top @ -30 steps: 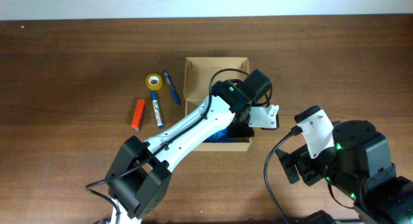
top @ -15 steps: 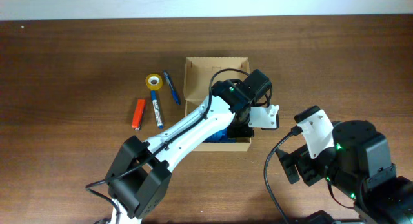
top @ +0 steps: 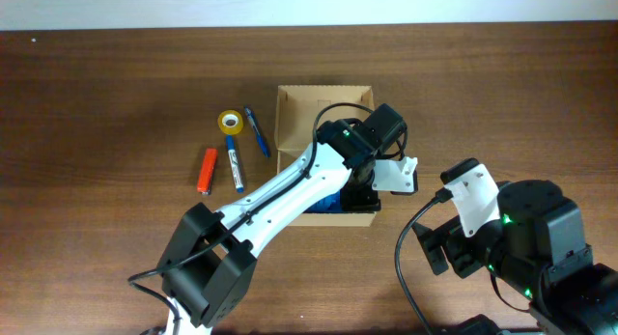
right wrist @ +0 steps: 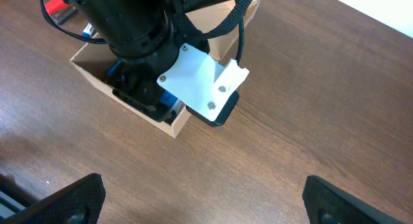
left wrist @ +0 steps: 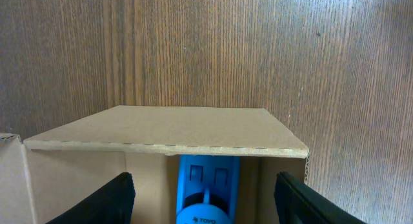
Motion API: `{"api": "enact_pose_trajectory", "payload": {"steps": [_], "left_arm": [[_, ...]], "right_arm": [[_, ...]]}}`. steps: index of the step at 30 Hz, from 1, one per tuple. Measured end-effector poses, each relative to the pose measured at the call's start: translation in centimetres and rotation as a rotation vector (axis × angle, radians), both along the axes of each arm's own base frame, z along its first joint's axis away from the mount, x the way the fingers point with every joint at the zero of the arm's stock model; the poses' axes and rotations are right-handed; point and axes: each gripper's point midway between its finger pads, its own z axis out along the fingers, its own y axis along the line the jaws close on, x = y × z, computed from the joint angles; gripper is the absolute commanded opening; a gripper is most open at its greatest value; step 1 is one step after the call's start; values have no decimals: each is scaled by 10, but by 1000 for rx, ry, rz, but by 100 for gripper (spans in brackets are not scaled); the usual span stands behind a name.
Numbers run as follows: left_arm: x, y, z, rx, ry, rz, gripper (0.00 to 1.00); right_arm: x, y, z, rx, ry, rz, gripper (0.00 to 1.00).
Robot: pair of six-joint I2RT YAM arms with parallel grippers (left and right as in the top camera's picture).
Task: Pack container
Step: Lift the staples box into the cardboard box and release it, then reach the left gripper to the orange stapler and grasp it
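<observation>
The tan cardboard container stands open at the table's middle; it also shows in the left wrist view and the right wrist view. A blue item marked TOYO lies inside it along the near side, also seen from overhead. My left gripper reaches down into the container, open, its fingers wide on either side of the blue item and not touching it. My right gripper is open and empty above bare table to the right of the container.
Left of the container lie a yellow tape roll, a blue pen, a blue-and-white marker and an orange item. The left arm's white camera bracket overhangs the container's right wall.
</observation>
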Motion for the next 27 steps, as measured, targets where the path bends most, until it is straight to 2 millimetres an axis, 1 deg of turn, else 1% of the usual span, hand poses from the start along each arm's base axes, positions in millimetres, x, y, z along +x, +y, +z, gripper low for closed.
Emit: {"api": "enact_pose_trajectory", "payload": {"steps": [3,5,6,9,10,12,13,14,16,19,20,21,24,27], "left_arm": [[2,3,5,-7,-7,7,69],[5,8,15,-22,-21,22,69],[8,14,25,-33,-31,37,69],[24,34,54,-80,-71,118,69],[34,46,66,-102,-86,176,69],[48,66,79,-128,-97,274,69],[57,79,83,-137,-97,337,69],[62,88,85,-142,-94,380,69],[74,115,85,-137,-73,494,69],[87,149,82,-128,-44,630,69],[90,157,82,-128,-38,664,69],[95,170,81,-128,-31,718,69],[102,196,80,-129,-13,826,68],[106,217,79,-128,3,910,68]], "right_arm": [[0,0,0,0,0,1,99],[0,0,0,-1,0,1,99],[0,0,0,-1,1,0,99],[0,0,0,0,0,0,99],[0,0,0,0,0,1,99],[0,0,0,0,0,0,99],[0,0,0,0,0,1,99],[0,0,0,0,0,0,99],[0,0,0,0,1,1,99],[0,0,0,-1,0,1,99],[0,0,0,0,0,1,99],[0,0,0,0,0,0,99],[0,0,0,-1,0,1,99],[0,0,0,0,0,1,99]]}}
